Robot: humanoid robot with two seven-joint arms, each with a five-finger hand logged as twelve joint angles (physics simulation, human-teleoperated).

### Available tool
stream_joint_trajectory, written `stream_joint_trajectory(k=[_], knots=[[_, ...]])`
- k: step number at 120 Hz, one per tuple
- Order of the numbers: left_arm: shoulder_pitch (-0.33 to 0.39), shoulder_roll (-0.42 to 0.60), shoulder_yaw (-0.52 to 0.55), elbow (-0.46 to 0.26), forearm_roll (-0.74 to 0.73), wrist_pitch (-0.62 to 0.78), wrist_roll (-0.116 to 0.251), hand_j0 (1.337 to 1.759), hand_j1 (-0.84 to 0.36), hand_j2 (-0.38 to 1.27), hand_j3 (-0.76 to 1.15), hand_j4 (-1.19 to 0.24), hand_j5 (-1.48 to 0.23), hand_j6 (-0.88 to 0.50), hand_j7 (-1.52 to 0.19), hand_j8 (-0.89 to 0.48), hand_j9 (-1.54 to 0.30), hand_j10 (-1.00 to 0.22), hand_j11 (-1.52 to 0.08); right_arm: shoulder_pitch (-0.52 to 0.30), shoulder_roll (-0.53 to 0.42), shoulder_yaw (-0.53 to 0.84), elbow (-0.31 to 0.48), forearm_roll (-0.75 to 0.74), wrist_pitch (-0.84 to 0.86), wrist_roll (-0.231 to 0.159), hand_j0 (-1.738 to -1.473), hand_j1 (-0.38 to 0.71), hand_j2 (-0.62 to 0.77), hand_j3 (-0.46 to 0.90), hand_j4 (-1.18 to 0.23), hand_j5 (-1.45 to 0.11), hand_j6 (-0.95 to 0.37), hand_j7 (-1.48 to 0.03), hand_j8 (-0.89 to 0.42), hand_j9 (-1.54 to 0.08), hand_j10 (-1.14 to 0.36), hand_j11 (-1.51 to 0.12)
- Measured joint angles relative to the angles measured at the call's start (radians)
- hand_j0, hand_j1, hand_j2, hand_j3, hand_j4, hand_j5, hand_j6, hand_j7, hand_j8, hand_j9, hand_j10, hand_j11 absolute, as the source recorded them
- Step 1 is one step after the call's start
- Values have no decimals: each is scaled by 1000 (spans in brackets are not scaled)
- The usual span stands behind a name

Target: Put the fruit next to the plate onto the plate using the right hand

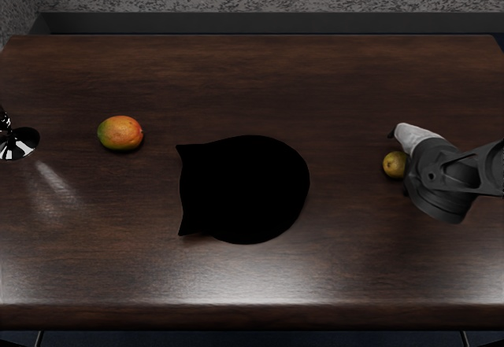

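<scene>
Right robot hand (419, 144) beside a small yellow fruit (394, 164); open or closed, cannot tell. A nudge could roll it farther from the plate (244, 190). Left arm (14, 141) at left edge.

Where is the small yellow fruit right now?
In the head view, the yellow fruit lies on the right side of the table, well right of the plate and directly beside the right hand, which hides its right edge.

2 fruits: 1 mango (120, 133), well apart from the right hand (441, 175); 1 small yellow fruit (394, 164) just beside it. 1 black plate (244, 190). 1 dark table (252, 71).
</scene>
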Motion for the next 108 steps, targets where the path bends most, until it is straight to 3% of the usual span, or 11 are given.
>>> stream_joint_trajectory(k=[40,52,60,71,77,86,95,97,99,108], knots=[[0,0,0,0,0,0,0,1658,346,0,0,-2,-3,-2,-3,-2,-3,-2,-3,-6,4,3,1,-3,0,0,-1658,-74,-45,0,-231,-299,-231,-299,-231,-299,-231,-299],[0,0,0,0,0,0,0,1658,346,0,0,-2,-3,-2,-3,-2,-3,-2,-3,-20,2,14,1,-3,0,0,-1658,25,-61,0,-314,-405,-314,-406,-314,-405,-256,-406],[0,0,0,0,0,0,0,1658,346,0,0,-2,-3,-2,-3,-2,-3,-2,-3,-38,-1,31,0,-7,-2,-1,-1657,99,-72,1,-389,-475,-361,-470,-243,-480,-177,-488],[0,0,0,0,0,0,0,1658,346,0,0,-2,-3,-2,-3,-2,-3,-2,-3,-58,-7,44,-2,-21,-4,0,-1659,230,-79,-4,-552,-573,-116,-824,-168,-632,-141,-620],[0,0,0,0,0,0,0,1658,346,0,0,-2,-3,-2,-3,-2,-3,-2,-3,-69,-10,58,-2,-19,-9,-2,-1654,325,-93,-1,-603,-661,-38,-920,-74,-739,-91,-719],[0,0,0,0,0,0,0,1658,346,0,0,-2,-3,-2,-3,-2,-3,-2,-3,-83,-14,79,-3,-15,-16,-10,-1644,362,-79,-2,-586,-768,40,-1008,35,-880,9,-832],[0,0,0,0,0,0,0,1658,346,0,0,-2,-3,-2,-3,-2,-3,-2,-3,-90,-29,103,-3,-14,-11,-13,-1641,375,10,0,-584,-840,-48,-907,-33,-787,29,-914],[0,0,0,0,0,0,0,1658,346,0,0,-2,-3,-2,-3,-2,-3,-2,-3,-91,-34,110,-3,-12,-10,-11,-1644,375,43,-2,-601,-851,-91,-927,-113,-639,19,-933],[0,0,0,0,0,0,0,1658,346,0,0,-2,-3,-2,-3,-2,-3,-2,-3,-92,-37,117,-4,-8,-10,-9,-1644,379,68,0,-602,-870,-152,-943,-111,-802,20,-952],[0,0,0,0,0,0,0,1658,346,0,0,-2,-3,-2,-3,-2,-3,-2,-3,-95,-49,153,-25,3,-3,-3,-1644,367,167,0,-617,-956,-225,-1002,-154,-907,-70,-1022]])
